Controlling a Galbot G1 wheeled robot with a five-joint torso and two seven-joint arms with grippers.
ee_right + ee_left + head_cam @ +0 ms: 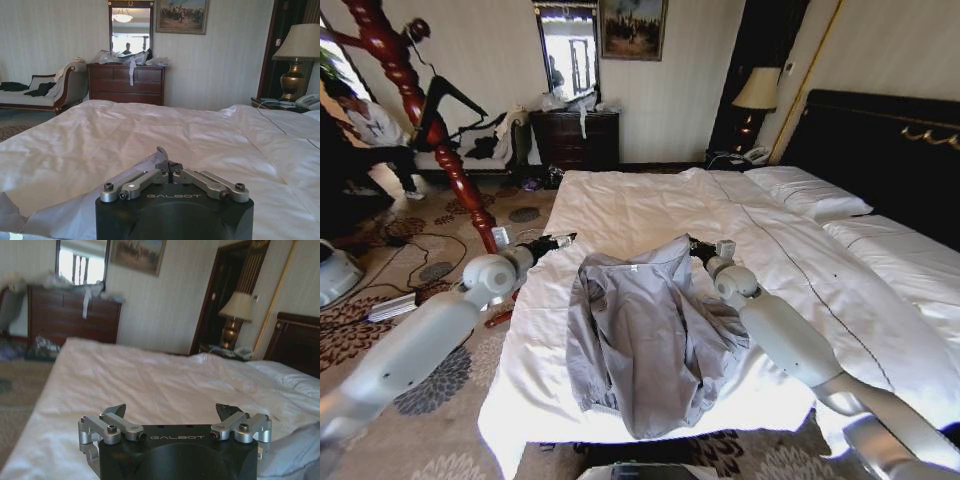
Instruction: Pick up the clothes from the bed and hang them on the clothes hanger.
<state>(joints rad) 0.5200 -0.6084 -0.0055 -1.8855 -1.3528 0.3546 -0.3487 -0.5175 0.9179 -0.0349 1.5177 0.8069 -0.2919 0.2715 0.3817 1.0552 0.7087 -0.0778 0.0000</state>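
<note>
Two grippers are working at the grey-blue shirt (655, 335) lying crumpled on the bed (650, 205): right gripper (167, 165) is pinching its collar, hiding the fingertips; left gripper (172, 412) is hovering spread beside it.

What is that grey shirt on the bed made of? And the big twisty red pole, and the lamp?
The shirt looks like thin woven cloth, perhaps cotton: it is limp and full of wrinkles. The twisty pole looks like turned wood with a glossy reddish varnish, since it shines. The lamp seems to have a brassy metal base and a pale fabric shade.
</note>
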